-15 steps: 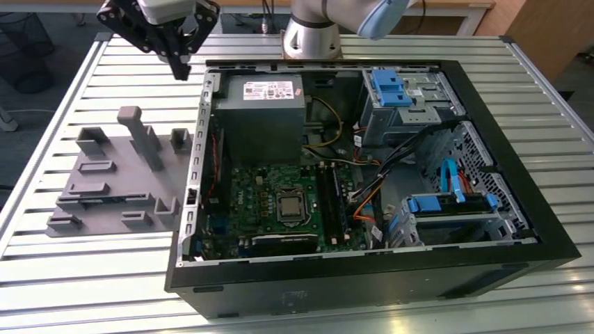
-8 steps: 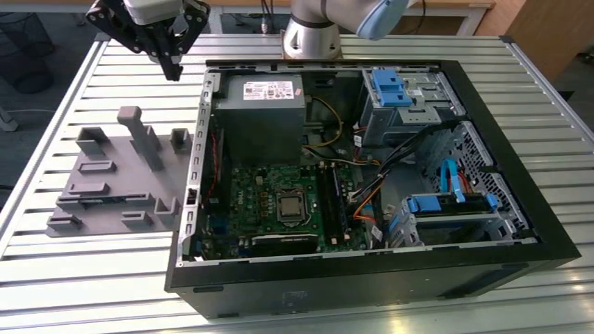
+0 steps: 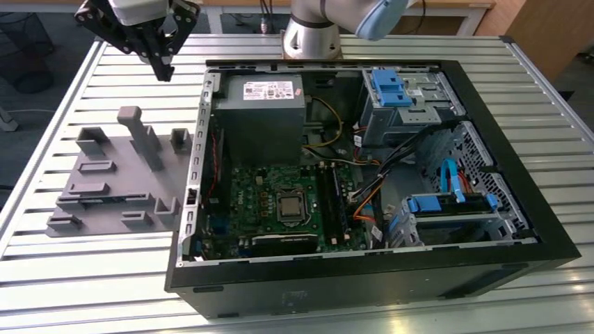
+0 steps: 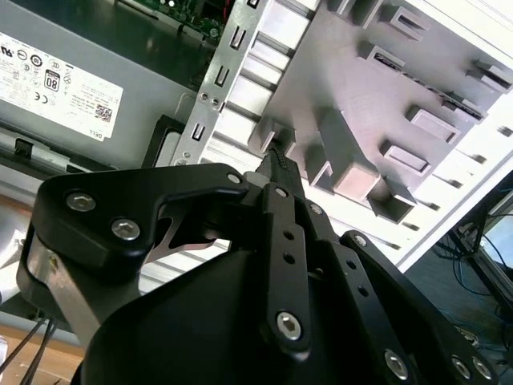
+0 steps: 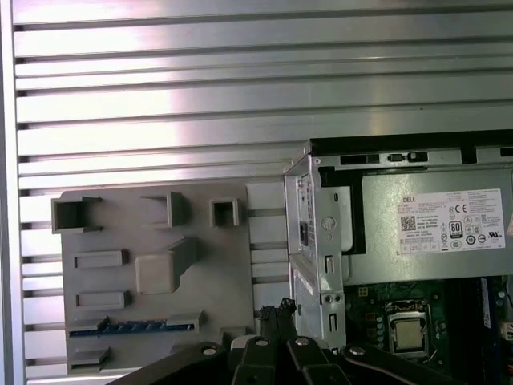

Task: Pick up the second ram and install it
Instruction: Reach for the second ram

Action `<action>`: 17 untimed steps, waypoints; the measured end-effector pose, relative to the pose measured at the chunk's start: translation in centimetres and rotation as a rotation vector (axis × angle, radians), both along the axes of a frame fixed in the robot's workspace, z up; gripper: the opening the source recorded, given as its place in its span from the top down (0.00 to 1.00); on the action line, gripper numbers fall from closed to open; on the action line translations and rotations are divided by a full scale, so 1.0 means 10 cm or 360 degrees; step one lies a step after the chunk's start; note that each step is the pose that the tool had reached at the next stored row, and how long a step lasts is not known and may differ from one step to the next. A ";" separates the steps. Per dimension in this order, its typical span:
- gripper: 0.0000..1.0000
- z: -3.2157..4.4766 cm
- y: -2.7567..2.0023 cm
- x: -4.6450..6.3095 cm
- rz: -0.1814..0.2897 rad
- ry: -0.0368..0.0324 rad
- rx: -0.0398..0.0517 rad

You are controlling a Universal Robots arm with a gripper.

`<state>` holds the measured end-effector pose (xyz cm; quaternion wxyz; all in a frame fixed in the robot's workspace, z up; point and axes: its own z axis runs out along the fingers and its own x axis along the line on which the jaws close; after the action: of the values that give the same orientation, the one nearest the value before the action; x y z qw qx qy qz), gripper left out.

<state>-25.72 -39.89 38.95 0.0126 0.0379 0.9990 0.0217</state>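
Table [image 3: 83, 278] shiny ribbed mtl; tray [image 3: 110, 186] matt gry plastic

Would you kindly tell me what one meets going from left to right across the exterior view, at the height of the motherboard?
Grey holder tray → computer case's left wall → processor → memory slots → blue drive caddy.

Bright, even overhead light. Glare bands streak the slatted table [image 5: 240, 104] in the first wrist view. The computer case [image 3: 371, 268] is shaded inside, darkest around and below the power supply. The gripper [image 4: 276, 160] reads near-black in the second wrist view.
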 end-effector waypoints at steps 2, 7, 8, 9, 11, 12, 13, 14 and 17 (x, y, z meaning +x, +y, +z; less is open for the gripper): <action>0.89 -0.002 0.000 -0.02 0.0000 0.0001 0.0000; 0.89 -0.008 0.000 -0.07 0.0000 0.0020 0.0000; 0.89 -0.010 0.000 -0.08 0.0000 0.0023 0.0000; 0.89 -0.011 0.000 -0.09 0.0000 0.0026 0.0000; 0.89 -0.013 0.000 -0.11 0.0000 0.0027 0.0000; 0.89 -0.014 0.000 -0.12 0.0000 0.0027 0.0000; 0.89 -0.015 0.000 -0.13 0.0000 0.0027 0.0000; 0.89 -0.016 0.000 -0.14 0.0000 0.0027 0.0000; 0.89 -0.018 -0.002 -0.17 0.0000 0.0027 0.0000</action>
<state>-27.45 -39.91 38.77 0.0040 0.0381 0.9990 0.0214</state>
